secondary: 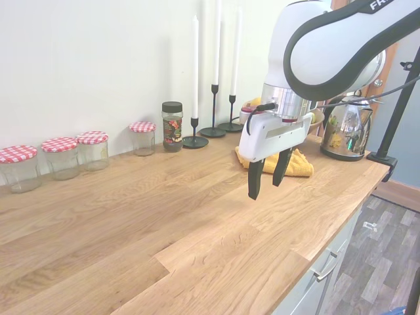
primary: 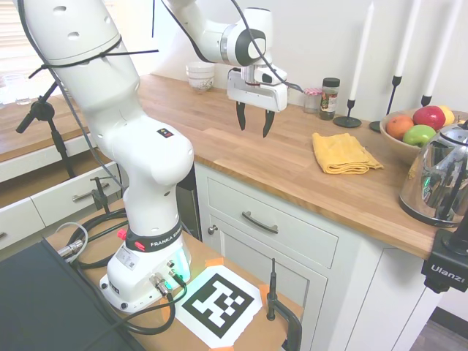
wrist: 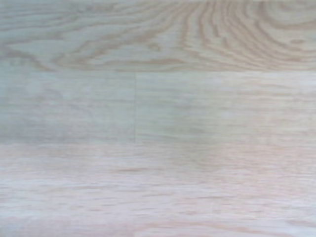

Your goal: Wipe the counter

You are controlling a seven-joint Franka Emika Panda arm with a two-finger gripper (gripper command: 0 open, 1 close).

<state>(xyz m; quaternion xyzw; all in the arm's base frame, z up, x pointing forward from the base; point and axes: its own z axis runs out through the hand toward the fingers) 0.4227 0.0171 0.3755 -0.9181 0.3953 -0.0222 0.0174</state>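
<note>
The counter (primary: pixel 219 139) is a long brown butcher-block top over white cabinets; it also fills the second exterior view (secondary: pixel 131 223) and the wrist view (wrist: pixel 158 118). A folded yellow cloth (primary: pixel 344 153) lies on it toward the right, partly hidden behind the gripper in the second exterior view (secondary: pixel 298 164). My gripper (primary: pixel 254 123) hangs open above the bare wood, a short way left of the cloth, fingers pointing down with nothing between them (secondary: pixel 266 177).
Behind the cloth stand a spice jar (primary: pixel 330 98), small jar (primary: pixel 313 100), candlesticks (primary: pixel 348 117) and a fruit bowl (primary: pixel 417 131). A metal kettle (primary: pixel 442 179) sits at the right end, white bowls (primary: pixel 200 77) at the back left. Several red-lidded jars (secondary: pixel 62 157) line the wall.
</note>
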